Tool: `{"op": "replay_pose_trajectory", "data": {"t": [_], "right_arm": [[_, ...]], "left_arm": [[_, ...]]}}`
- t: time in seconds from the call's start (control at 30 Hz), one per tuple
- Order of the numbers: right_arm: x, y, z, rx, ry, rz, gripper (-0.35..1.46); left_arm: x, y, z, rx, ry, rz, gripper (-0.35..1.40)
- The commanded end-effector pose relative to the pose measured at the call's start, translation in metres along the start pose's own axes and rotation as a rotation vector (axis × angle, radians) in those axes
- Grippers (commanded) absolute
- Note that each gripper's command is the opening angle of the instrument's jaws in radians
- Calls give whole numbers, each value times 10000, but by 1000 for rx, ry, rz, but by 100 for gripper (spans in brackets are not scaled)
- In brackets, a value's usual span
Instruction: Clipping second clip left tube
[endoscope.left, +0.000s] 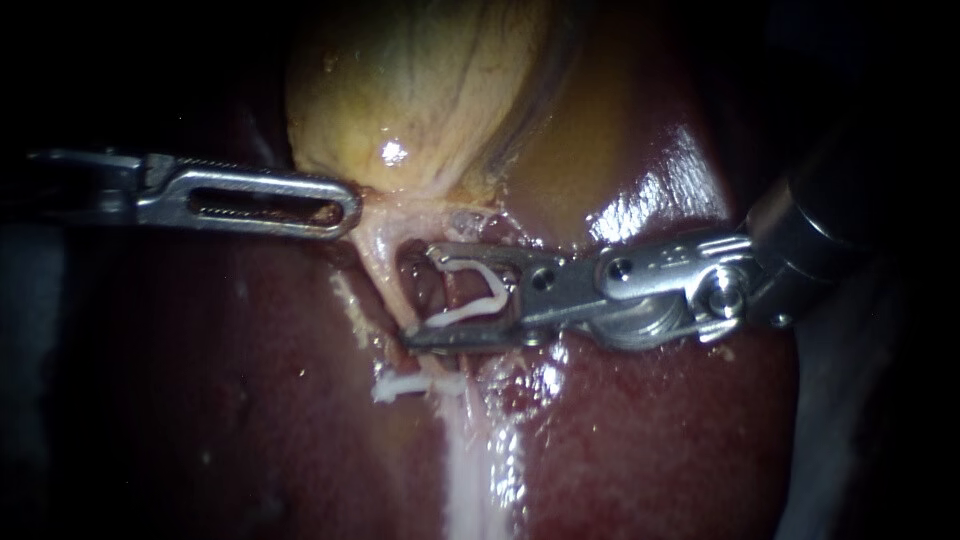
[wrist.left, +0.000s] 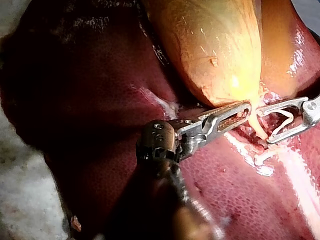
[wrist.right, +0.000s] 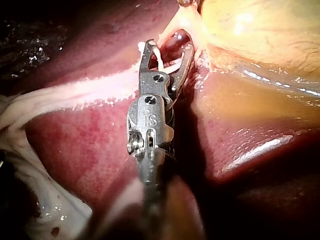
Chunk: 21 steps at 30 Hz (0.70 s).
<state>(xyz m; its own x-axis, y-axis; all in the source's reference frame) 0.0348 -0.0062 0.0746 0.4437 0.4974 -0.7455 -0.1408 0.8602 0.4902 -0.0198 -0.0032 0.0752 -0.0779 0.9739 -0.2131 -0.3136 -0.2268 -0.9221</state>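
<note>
Right instrument (endoscope.left: 420, 293), jaws wide, holds an open clip (endoscope.left: 497, 290) at the tube (endoscope.left: 380, 262).

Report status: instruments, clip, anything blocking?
Left instrument shut on gallbladder neck. Right instrument holds open clip at tube, not yet squeezed. Closed clip sits farther along tube. Nothing in the way.

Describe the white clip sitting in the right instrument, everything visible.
The white clip looks like thin plastic, bent into an open V with its bend toward the shaft. Its two legs lie along the inner faces of the right instrument, whose jaws hold it from both sides. It is unclosed; its open end faces the pale tube.
</note>
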Motion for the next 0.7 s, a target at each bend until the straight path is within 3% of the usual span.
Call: {"op": "replay_pose_trajectory", "data": {"t": [0.03, 0.7], "right_arm": [[0, 0, 0, 0, 0, 0, 49], [3, -8, 2, 13, 2, 30, 49]], "left_arm": [[0, 0, 0, 0, 0, 0, -35], [0, 0, 0, 0, 0, 0, -35]]}}
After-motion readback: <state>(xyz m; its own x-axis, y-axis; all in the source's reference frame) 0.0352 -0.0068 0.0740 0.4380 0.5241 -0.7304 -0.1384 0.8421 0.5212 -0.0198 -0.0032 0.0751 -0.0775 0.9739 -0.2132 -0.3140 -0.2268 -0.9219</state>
